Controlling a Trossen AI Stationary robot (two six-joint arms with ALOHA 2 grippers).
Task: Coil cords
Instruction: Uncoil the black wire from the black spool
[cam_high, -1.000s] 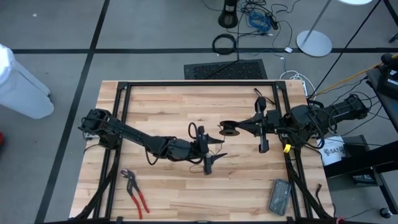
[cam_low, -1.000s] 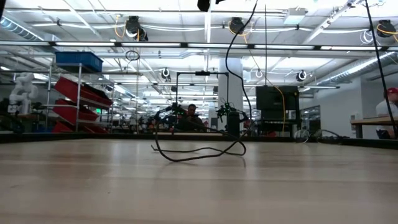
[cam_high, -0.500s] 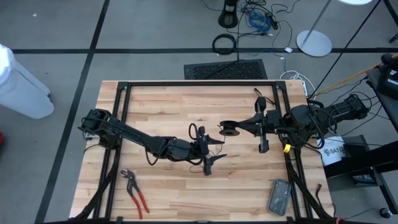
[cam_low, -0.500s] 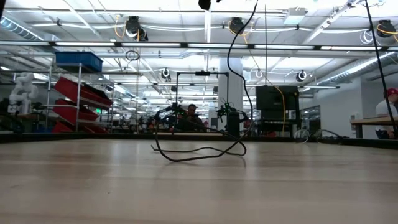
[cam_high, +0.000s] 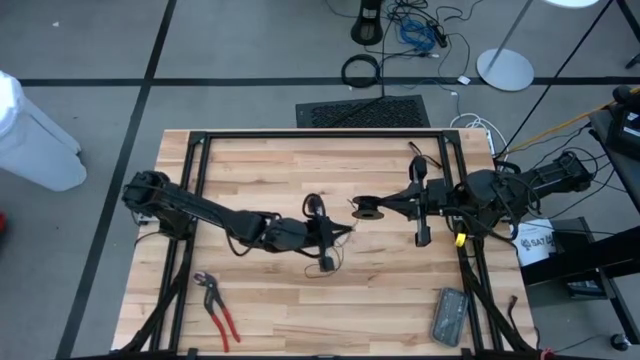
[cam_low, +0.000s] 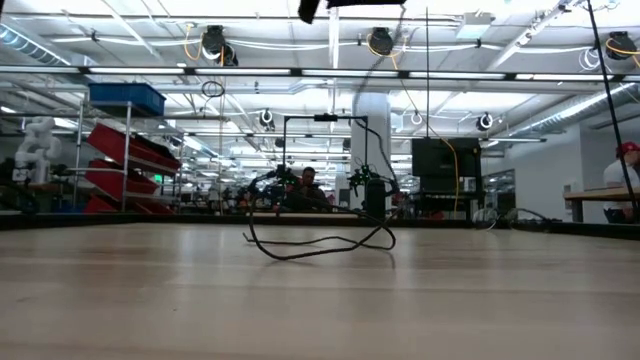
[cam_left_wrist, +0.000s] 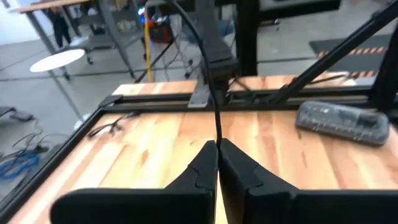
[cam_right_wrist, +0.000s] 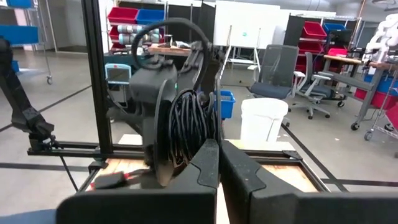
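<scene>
High view: left gripper (cam_high: 335, 232) clamped on cord (cam_high: 322, 262); right gripper (cam_high: 385, 209) clamped on coil (cam_high: 368, 211). Suggest keeping light tension, feeding loops evenly.

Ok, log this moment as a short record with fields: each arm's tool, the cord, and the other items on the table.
left tool: shut on the thin black wire-like cord, near table centre
right tool: shut on a dark round spool wound with black cord, right of centre
cord slack: loops lying on the light wooden table
red-handled pliers: front left, untouched
grey rectangular case: front right
</scene>
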